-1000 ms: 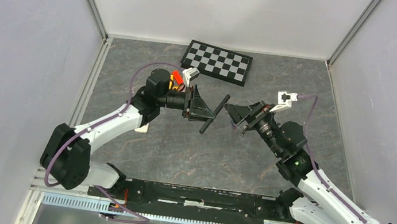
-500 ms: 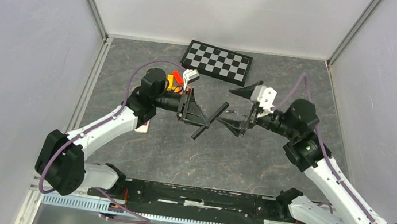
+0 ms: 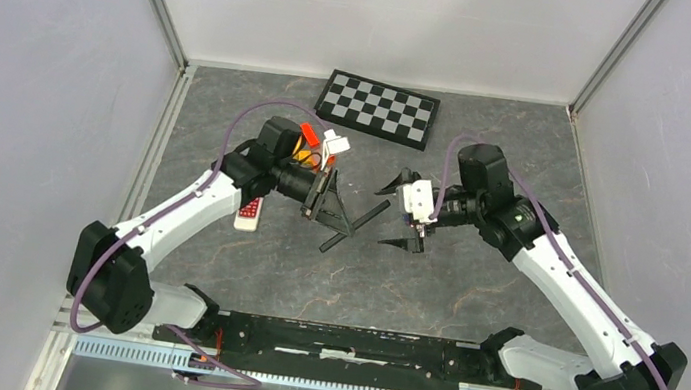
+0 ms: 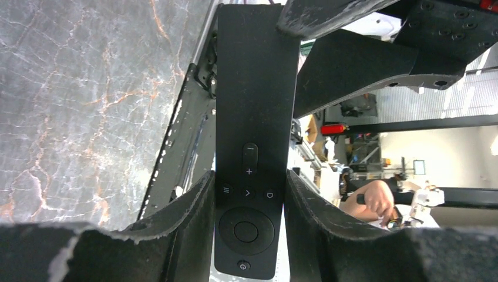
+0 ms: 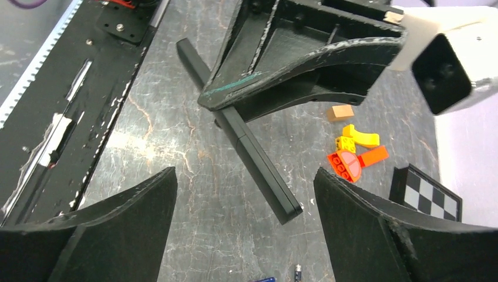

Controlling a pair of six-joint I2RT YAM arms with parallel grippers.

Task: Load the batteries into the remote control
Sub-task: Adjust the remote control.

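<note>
Shifted nearer, the remote [image 4: 252, 117] is slim, black, button-faced.

We are looking into a robotics lab cell. Plain white panels [image 3: 22, 92] are enclosing the table [image 3: 470, 292]; a checkerboard [image 3: 378, 109] is lying behind.

The remote [image 4: 252, 117], slim and black with its button face showing, is clamped at its button end in the left claw [image 4: 249, 176], and the rest sticks out past the tips. A silvery battery [image 5: 298, 271] and a blue battery [image 5: 265, 279] lie on the counter just beneath the spread right claw [image 5: 245, 175].
</note>
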